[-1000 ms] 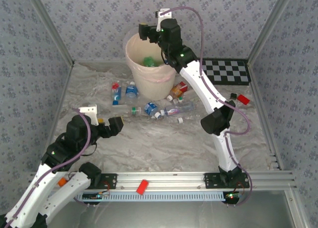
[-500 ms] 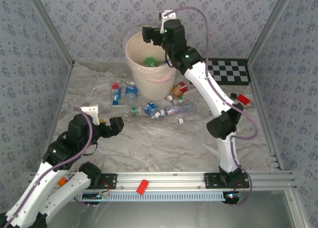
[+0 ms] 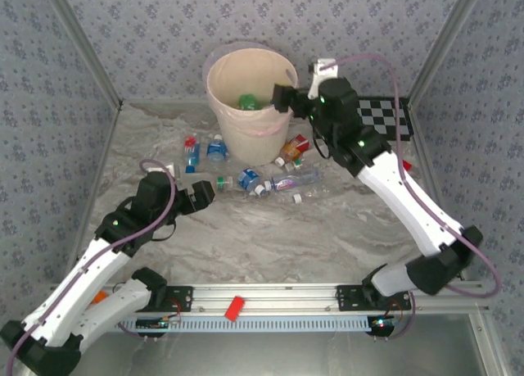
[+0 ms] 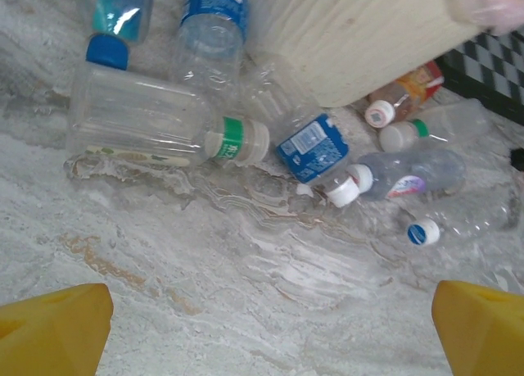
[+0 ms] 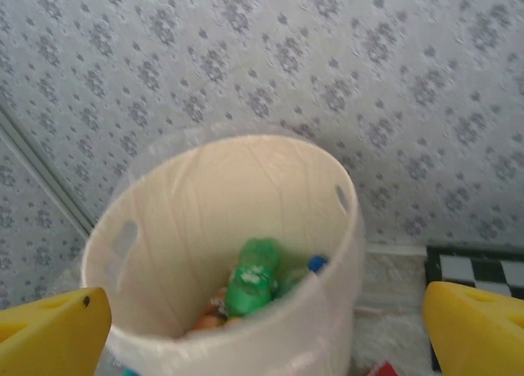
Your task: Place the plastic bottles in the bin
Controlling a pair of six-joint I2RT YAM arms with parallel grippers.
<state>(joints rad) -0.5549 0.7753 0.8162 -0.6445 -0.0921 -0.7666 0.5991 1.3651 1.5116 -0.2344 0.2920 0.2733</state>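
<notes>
Several plastic bottles (image 3: 250, 179) are lying beside the bin (image 3: 246, 142) near the tabletop's far edge. Left gripper (image 3: 201, 196), jaws spread and empty, is hovering just short of the clear green-collared bottle (image 4: 139, 122); advising straddling its body crosswise before closing. Right gripper (image 3: 282, 97) is hanging spread at the bin's rim.

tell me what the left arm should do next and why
Probably ease the left gripper forward and down over the clear bottle with the green band. Its jaws stand open and empty, and that bottle lies nearest ahead of it on the table, outside the bin.
</notes>
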